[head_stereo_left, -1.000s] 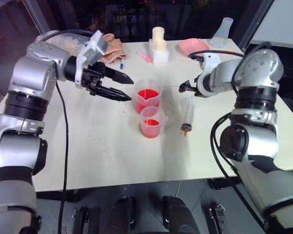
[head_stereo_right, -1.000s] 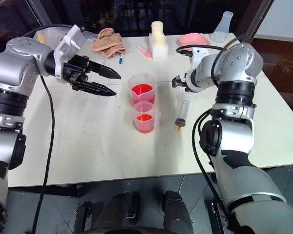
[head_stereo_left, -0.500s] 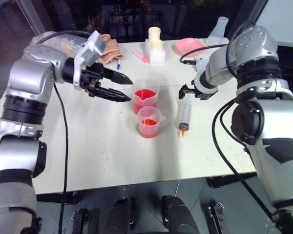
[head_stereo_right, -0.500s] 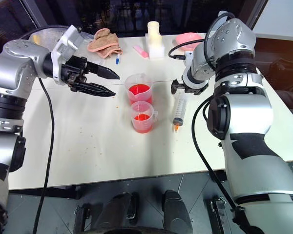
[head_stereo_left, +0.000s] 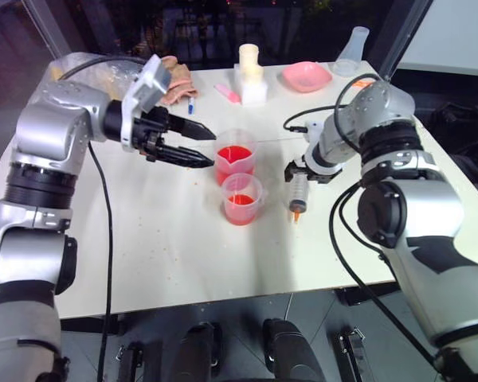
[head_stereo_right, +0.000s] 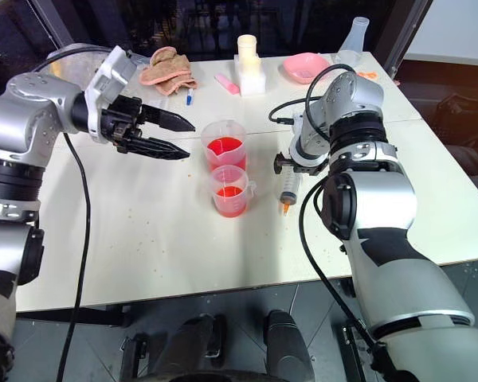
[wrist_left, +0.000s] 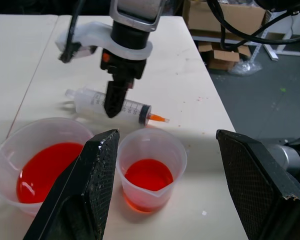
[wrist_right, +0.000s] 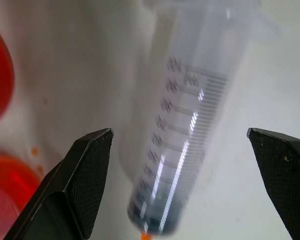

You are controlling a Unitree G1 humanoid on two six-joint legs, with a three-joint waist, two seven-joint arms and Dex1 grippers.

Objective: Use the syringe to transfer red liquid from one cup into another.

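Both pincers wide: your R pincer (wrist_right: 177, 150) straddles the syringe (wrist_right: 182, 150) flat on desk, set to grab; L pincer (head_stereo_left: 197, 145) waits beside cups.

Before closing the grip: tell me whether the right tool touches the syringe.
Apart. In the right wrist view the syringe lies between the open right tool's fingers, with bare table on both sides.

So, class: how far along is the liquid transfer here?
Done: nothing visible; both cups hold red liquid. In hand: the right tool, open, is straddling the syringe, which lies on the table; the left tool hovers open by the cups. Left: grasping, drawing, emptying.
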